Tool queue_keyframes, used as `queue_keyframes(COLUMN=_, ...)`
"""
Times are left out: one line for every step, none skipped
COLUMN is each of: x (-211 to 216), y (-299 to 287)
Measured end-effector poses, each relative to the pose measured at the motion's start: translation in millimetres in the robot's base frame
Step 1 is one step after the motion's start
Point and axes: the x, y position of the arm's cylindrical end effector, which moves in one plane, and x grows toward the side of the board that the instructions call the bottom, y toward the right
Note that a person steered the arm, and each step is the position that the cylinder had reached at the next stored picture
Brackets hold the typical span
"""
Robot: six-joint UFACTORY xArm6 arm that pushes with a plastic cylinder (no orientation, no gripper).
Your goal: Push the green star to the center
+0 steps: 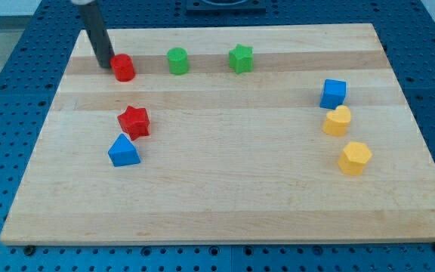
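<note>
The green star (241, 58) lies near the view's top, a little right of the middle of the wooden board (225, 189). My tip (106, 65) is at the view's top left, just left of the red cylinder (123, 68) and close to touching it. The tip is far to the left of the green star, with the green cylinder (177, 60) between them.
A red star (134, 121) and a blue triangle (123, 151) lie at the left. A blue cube (334, 93), a yellow heart (337, 121) and a yellow hexagon (354, 158) stand in a column at the right.
</note>
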Motion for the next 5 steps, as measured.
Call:
queue_keyframes(x=7.5, y=2.3)
queue_keyframes(x=-37.7, y=3.4)
queue_keyframes(x=-22.6, y=38.7)
queue_keyframes(x=8.8, y=47.2)
queue_keyframes(x=22.5, y=51.9)
